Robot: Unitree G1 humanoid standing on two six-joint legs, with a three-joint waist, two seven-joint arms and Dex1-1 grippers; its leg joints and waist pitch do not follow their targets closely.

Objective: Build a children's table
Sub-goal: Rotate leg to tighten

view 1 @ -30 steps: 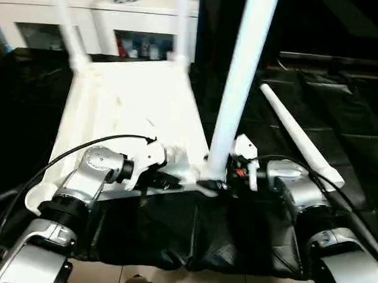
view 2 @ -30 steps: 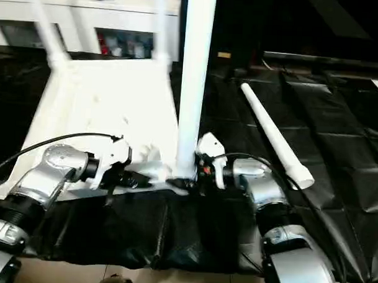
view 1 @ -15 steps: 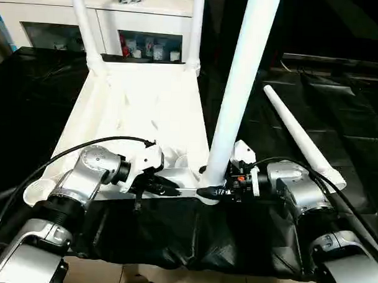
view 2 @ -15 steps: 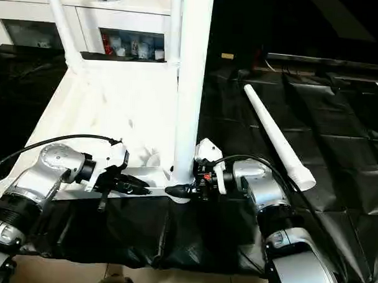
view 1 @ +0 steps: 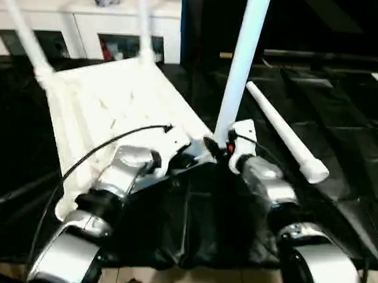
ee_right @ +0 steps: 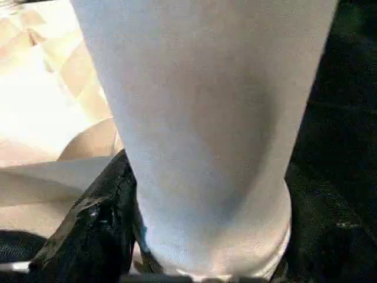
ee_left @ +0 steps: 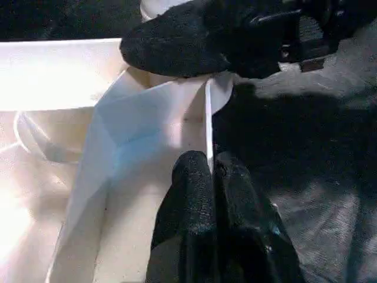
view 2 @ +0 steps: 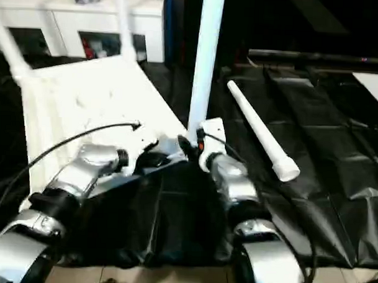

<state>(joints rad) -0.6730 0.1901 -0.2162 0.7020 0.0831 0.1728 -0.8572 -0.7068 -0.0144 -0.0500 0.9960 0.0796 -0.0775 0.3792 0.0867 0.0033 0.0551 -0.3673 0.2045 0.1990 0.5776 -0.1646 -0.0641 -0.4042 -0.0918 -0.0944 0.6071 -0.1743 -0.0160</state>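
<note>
The white tabletop (view 1: 116, 102) lies upside down on a black sheet. Two legs (view 1: 22, 30) (view 1: 143, 22) stand in its far corners. A third leg (view 1: 241, 62) stands upright in the near right corner socket. My right gripper (view 1: 217, 145) is shut on the base of this leg (ee_right: 200, 118), with one black finger (ee_right: 100, 230) pressed against its side. My left gripper (view 1: 182, 160) is just left of that corner. It is shut on the thin rim wall (ee_left: 207, 118) of the tabletop, which sits pinched at its tips (ee_left: 211, 168). A fourth leg (view 1: 282, 135) lies loose on the sheet to the right.
A white cabinet with glass doors (view 1: 87, 26) stands behind the tabletop. The black sheet (view 1: 337, 153) covers the floor to the right and hangs crumpled over the near edge (view 1: 192, 228). A black cable (view 1: 102, 151) arcs over my left forearm.
The tabletop has turned, its far end swinging left, and the camera moved a little. Both grippers remain at the near right corner, the left on the rim and the right at the upright leg's base.
</note>
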